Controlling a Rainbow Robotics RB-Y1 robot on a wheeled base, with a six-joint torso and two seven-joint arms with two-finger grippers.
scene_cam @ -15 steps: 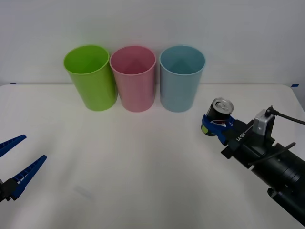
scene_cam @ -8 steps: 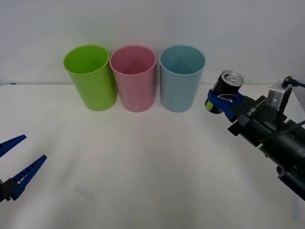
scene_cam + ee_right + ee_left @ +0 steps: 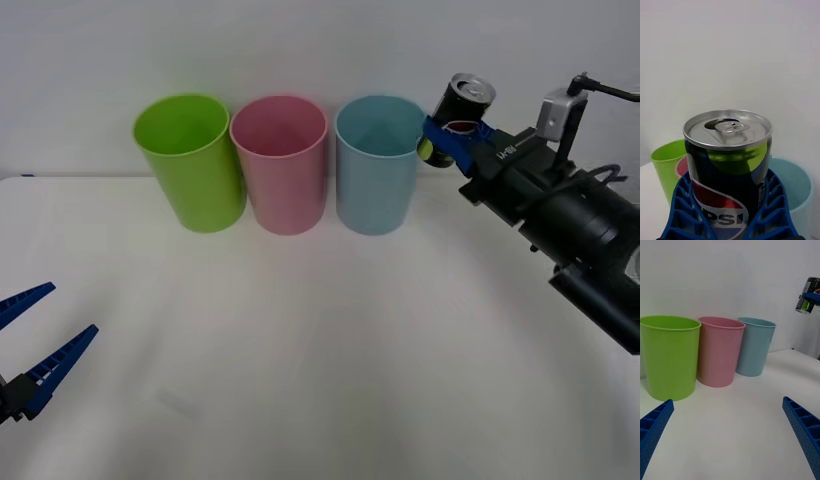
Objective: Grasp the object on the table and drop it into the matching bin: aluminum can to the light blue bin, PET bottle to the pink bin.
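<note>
The can (image 3: 459, 121) was held clamped between the blue fingers of the right gripper (image 3: 447, 140), clear of the table (image 3: 300, 330) and raised to the height of the light blue bin's (image 3: 379, 164) rim, just beside that rim on its outer side, away from the pink bin (image 3: 281, 164). A second earlier it had been carried low over the table, well short of the blue bin; since then it had been lifted and swung toward the bin in steps. The can was kept roughly upright, its silver top (image 3: 727, 128) uppermost. It was judged that the carry was nearly finished, and that only a short shift over the blue bin's mouth remained before release. The left gripper (image 3: 30, 350) was left idle over the table's left side, far from the blue bin, its fingers spread apart.
</note>
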